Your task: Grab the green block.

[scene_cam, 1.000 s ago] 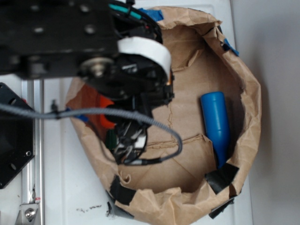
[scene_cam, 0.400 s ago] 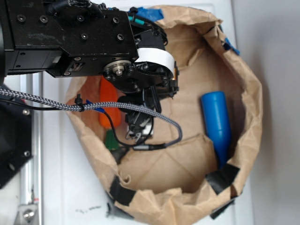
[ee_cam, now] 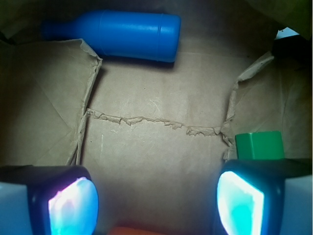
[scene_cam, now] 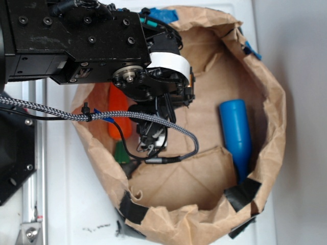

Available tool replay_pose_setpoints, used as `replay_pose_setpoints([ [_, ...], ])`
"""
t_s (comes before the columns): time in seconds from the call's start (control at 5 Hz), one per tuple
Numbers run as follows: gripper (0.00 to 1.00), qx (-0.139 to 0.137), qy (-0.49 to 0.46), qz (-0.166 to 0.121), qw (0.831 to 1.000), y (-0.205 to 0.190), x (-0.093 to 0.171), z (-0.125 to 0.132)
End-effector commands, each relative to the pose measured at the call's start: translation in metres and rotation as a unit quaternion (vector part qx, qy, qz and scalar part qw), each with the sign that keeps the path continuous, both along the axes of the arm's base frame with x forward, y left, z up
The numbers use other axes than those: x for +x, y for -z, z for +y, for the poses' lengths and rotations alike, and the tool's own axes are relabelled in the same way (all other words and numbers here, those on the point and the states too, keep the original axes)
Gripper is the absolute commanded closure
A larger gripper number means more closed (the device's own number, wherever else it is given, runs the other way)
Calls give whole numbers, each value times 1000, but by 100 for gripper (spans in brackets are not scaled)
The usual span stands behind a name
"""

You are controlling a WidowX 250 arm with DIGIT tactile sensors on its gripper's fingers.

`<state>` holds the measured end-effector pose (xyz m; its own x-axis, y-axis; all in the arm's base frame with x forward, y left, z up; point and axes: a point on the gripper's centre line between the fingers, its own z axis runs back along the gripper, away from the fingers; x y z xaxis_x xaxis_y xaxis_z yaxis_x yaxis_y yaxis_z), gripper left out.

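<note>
The green block point(ee_cam: 259, 145) shows only in the wrist view, lying on the brown paper floor at the right. It sits just beyond my right finger point(ee_cam: 242, 205) and outside the jaws. My gripper point(ee_cam: 156, 196) is open, with only bare paper between its lit fingertips. In the exterior view the gripper point(scene_cam: 150, 138) hangs low inside the paper bag point(scene_cam: 265, 102), and the arm hides the block. An orange carrot point(scene_cam: 120, 115) lies left of the gripper, its dark green stem point(scene_cam: 121, 152) at the lower end. The carrot's edge point(ee_cam: 142, 231) peeks in at the bottom of the wrist view.
A blue bottle point(scene_cam: 236, 135) lies along the bag's right side, seen at the top of the wrist view point(ee_cam: 127, 34). Crumpled paper walls ring the floor. Torn flaps point(ee_cam: 232, 112) rise from the floor near the block. Black tape point(scene_cam: 240, 194) patches the rim.
A second ago the arm was blurred and sat lower in the picture over the carrot's end. It has since shifted up and right, uncovering the carrot, and has held still for the last half second.
</note>
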<state>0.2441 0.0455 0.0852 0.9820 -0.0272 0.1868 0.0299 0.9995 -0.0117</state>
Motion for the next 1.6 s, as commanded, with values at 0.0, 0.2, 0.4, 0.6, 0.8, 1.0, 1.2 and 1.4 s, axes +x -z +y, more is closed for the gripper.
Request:
replay_pose_setpoints([
  [0.0,0,67,-62,-65,994,6,16,37],
  [0.2,0,83,-74,-65,992,10,19,43],
  [0.4,0,95,-76,-79,989,5,16,46],
  [0.6,0,91,-77,-74,990,1,15,52],
  [0.8,0,83,-64,-56,993,6,14,57],
  [1.0,0,72,-41,-35,996,16,15,59],
  [1.2,0,63,-42,2,997,28,10,66],
  [1.4,0,61,-21,33,997,50,-39,78],
])
